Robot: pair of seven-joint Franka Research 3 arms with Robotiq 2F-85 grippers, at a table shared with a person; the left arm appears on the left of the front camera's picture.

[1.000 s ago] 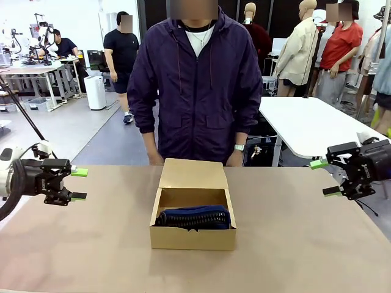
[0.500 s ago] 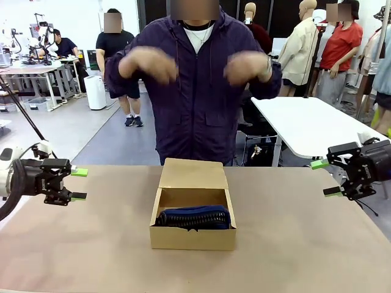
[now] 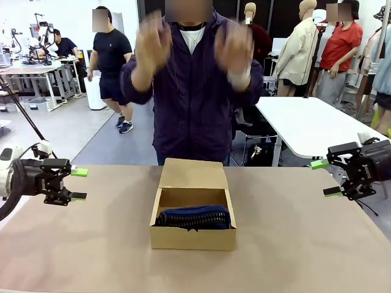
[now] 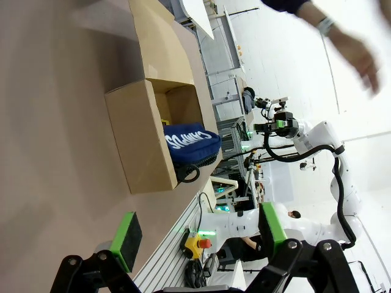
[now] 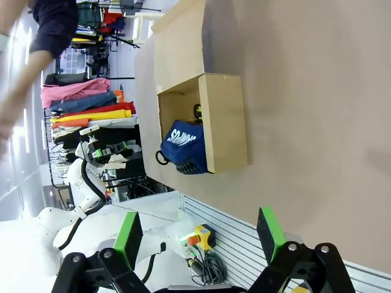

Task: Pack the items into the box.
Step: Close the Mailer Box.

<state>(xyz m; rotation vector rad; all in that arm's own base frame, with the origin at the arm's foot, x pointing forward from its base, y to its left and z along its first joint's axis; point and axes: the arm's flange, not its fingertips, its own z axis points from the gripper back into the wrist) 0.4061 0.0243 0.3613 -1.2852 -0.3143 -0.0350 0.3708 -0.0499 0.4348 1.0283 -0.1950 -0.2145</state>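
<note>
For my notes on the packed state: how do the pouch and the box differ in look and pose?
The box is stiff brown cardboard; the pouch is soft navy fabric with white lettering. The box stands open on the table, flap folded back on its far side; the pouch lies inside the box, nearly filling its width. Shared: both rest mid-table.
</note>
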